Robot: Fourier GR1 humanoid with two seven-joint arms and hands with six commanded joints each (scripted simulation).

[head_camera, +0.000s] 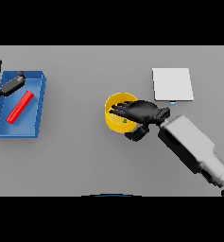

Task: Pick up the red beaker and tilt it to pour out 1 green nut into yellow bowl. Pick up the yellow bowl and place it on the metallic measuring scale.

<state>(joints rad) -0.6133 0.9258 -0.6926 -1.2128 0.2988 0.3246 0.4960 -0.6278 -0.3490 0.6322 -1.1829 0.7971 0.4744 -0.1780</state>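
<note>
Your right hand (pixel 141 112) mid-frame, fingers draped over yellow bowl (pixel 114 119), thumb curled beneath its rim, green nut (pixel 124 121) inside, metallic scale (pixel 173 84) upper right, left hand (pixel 4 84) relaxed over blue tray (pixel 38 101), red beaker (pixel 20 107) lying inside

No text, labels, brands or numbers can be read anywhere here, tbh. Nothing is printed on the flat white metallic scale plate (pixel 173 83), and nothing legible is seen on the round yellow bowl (pixel 114 118) either.
</note>
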